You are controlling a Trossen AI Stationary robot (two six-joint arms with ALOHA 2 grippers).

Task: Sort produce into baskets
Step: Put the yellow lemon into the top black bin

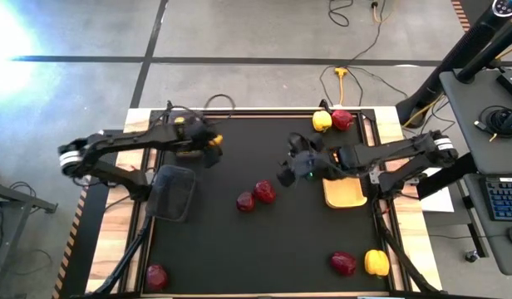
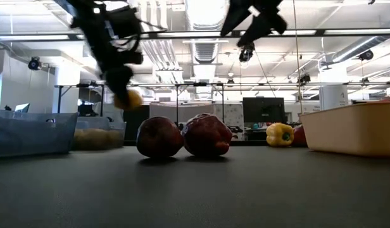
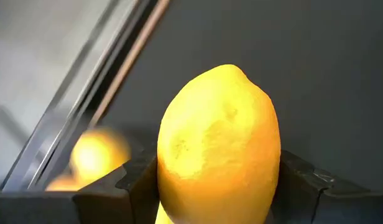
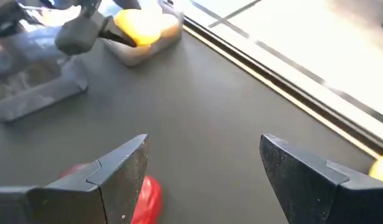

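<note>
My left gripper [image 1: 213, 142] is shut on a yellow lemon [image 3: 219, 143] in the air beside the far-left clear plastic bin [image 1: 188, 131], which holds yellow pieces. In the low view the lemon [image 2: 129, 99] hangs well above the table. My right gripper [image 1: 288, 169] is open and empty above the table's middle, left of the orange-tan basket [image 1: 344, 193]. Two dark red pieces [image 1: 256, 198] lie side by side on the mat below it; one shows in the right wrist view [image 4: 148, 194]. A second clear plastic bin [image 1: 173, 193] stands at the left. My left gripper pinches the lemon between its two fingers [image 3: 137, 182], one on each of its long sides [image 3: 170, 168]. The lemon's pointed end sticks out beyond the fingertips. It is lifted clear of the table.
A yellow pepper [image 1: 322, 121] and a red piece [image 1: 342, 120] lie at the far edge. A red piece [image 1: 343, 263] and a yellow pepper [image 1: 376, 262] lie near the front right. Another red piece [image 1: 156, 276] lies at the front left.
</note>
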